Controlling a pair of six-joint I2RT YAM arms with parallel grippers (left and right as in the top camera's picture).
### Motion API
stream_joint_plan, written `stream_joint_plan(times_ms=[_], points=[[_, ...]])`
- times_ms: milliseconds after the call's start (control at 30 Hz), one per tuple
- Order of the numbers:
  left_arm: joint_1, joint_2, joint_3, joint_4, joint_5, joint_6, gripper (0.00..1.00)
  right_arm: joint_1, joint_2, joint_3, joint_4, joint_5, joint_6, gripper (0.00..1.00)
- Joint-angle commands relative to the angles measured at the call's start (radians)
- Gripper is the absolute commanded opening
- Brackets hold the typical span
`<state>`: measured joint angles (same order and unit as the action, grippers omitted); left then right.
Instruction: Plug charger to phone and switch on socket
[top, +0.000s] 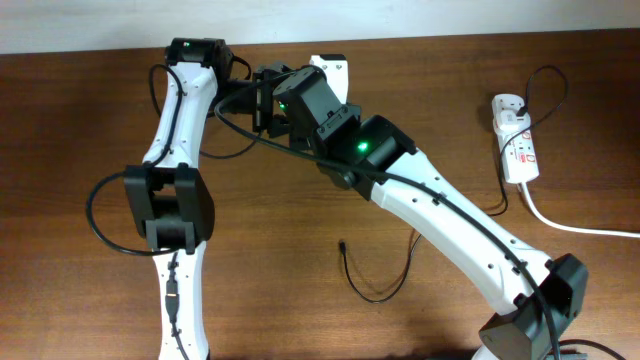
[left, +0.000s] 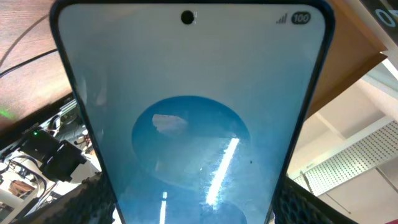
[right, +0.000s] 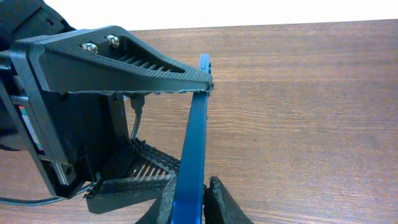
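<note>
Phone (left: 186, 124) likely rigid, light, slick glass (fragile screen); left gripper (left: 193, 208) clamps its side edges; right gripper (right: 189, 205) pinches both faces; best held by frame, port clear.

The worktop (top: 60, 150) is viewed from above. The phone (left: 193, 124) is framed closely, face-on and edge-on, by both wrists.

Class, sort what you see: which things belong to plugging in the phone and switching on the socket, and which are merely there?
Job: phone, charger, socket.
Merely there: table, robot cables.
</note>
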<state>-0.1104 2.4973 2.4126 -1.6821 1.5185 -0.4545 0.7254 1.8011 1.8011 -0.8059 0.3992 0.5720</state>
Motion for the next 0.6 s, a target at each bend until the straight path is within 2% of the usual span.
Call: stream_joint_plan(times_ms=[0, 67, 167, 233, 267, 367, 500, 567], points=[[-0.001, -0.003, 0.023, 0.002, 0.046, -0.001, 0.70, 0.001, 0.008, 0.017, 0.002, 0.023, 0.002, 0.09], [-0.001, -0.003, 0.023, 0.002, 0.046, -0.001, 0.70, 0.002, 0.008, 0.017, 0.003, 0.023, 0.006, 0.04], [-0.001, -0.003, 0.023, 0.002, 0.046, -0.001, 0.74, 0.002, 0.008, 0.017, 0.011, 0.029, 0.018, 0.04], [-0.001, -0.003, 0.023, 0.002, 0.046, -0.001, 0.82, 0.001, 0.008, 0.017, 0.013, 0.115, 0.148, 0.04], [-0.001, -0.003, 0.023, 0.002, 0.045, -0.001, 0.90, 0.001, 0.008, 0.017, 0.016, 0.172, 0.224, 0.04], [-0.001, -0.003, 0.023, 0.055, 0.045, -0.001, 0.99, 0.001, -0.002, 0.017, 0.015, 0.318, 0.445, 0.04], [-0.001, -0.003, 0.023, 0.053, 0.056, -0.047, 1.00, 0.001, -0.045, 0.017, 0.014, 0.242, 0.969, 0.04], [-0.001, -0.003, 0.023, 0.052, 0.055, -0.084, 0.92, 0.001, -0.045, 0.017, 0.014, 0.132, 1.070, 0.04]])
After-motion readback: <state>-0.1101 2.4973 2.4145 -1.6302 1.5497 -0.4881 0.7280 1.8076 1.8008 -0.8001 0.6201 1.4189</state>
